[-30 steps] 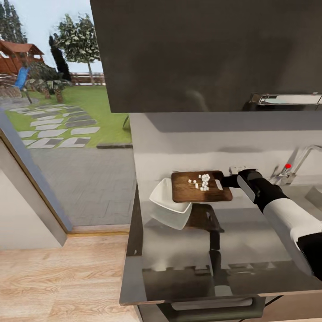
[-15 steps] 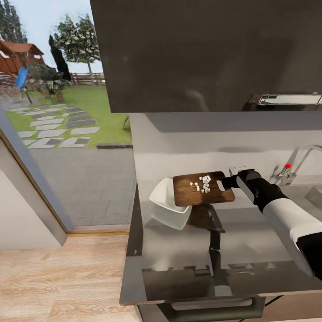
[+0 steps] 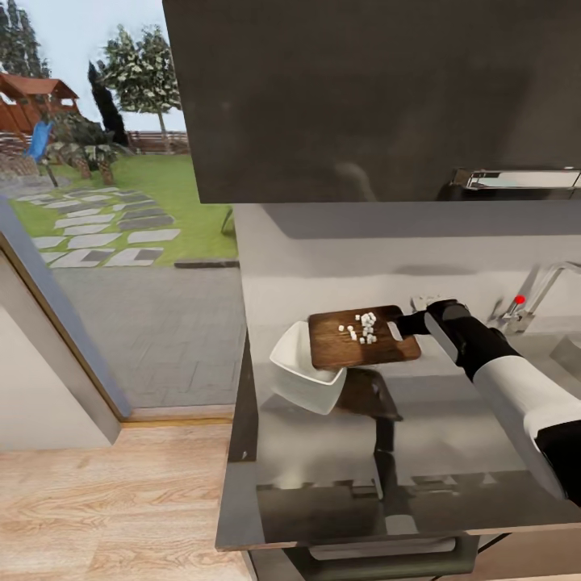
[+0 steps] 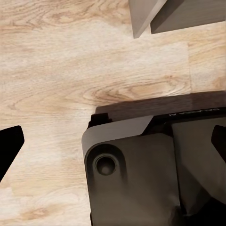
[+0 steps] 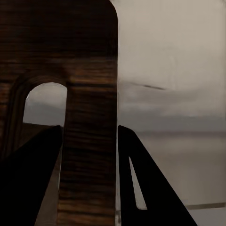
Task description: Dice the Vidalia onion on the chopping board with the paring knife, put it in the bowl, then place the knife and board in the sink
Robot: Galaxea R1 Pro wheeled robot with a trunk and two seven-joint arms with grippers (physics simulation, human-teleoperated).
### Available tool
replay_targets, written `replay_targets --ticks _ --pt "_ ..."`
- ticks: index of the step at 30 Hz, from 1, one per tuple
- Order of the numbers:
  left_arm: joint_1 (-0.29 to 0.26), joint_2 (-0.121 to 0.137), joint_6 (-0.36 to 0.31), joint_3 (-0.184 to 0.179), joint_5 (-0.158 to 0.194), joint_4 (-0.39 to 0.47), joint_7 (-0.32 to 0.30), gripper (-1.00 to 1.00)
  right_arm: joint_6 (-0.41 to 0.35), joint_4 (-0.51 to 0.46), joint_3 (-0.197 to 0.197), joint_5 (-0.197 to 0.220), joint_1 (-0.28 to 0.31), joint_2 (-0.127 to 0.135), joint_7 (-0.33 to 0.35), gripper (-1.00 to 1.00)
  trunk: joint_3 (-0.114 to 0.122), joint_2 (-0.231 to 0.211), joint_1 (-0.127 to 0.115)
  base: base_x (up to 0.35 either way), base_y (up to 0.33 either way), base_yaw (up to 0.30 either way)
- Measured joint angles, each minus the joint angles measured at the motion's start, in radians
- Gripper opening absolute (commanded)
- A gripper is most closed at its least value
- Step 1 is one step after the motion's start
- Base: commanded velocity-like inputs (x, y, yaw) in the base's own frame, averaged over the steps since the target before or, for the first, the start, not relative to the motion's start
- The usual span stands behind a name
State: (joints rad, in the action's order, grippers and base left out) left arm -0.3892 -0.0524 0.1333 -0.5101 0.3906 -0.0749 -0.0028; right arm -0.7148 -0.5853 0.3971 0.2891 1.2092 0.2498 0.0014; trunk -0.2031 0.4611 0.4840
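My right gripper [image 3: 406,325] is shut on the slot end of the dark brown chopping board [image 3: 355,347] and holds it above the countertop [image 3: 323,460]. The board tilts down toward the white bowl [image 3: 294,367], and its low end overlaps the bowl's rim. Several small pale bits of diced onion [image 3: 362,326] lie on the board. In the right wrist view, the fingers [image 5: 150,188] clamp the board's strip [image 5: 89,70] beside the slot hole. My left gripper [image 4: 113,141] hangs open over the wood floor. The paring knife is out of view.
The sink [image 3: 565,349] lies at the right edge, with the chrome tap [image 3: 542,292] and its red knob [image 3: 519,299] behind it. A black upper cabinet [image 3: 371,97] hangs overhead. The glossy countertop mirrors the board and arm. A glass door to the garden stands at the left.
The board has tipped a little more, its bowl-side end lower, and the onion bits have kept their places on the board. The bowl has stayed put.
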Motion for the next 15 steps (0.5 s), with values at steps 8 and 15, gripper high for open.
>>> replay_targets --ticks 8,15 --pt "0.000 0.000 0.000 0.000 0.000 0.000 0.000 1.00 -0.080 -0.100 0.000 0.002 0.000 -0.001 0.000 -1.00 0.000 0.000 0.000 0.000 0.000 0.000" --pt "0.000 0.000 0.000 0.000 0.000 0.000 0.000 1.00 -0.086 -0.112 0.000 -0.001 0.000 -0.001 -0.002 -1.00 0.000 0.000 0.000 0.000 0.000 0.000"
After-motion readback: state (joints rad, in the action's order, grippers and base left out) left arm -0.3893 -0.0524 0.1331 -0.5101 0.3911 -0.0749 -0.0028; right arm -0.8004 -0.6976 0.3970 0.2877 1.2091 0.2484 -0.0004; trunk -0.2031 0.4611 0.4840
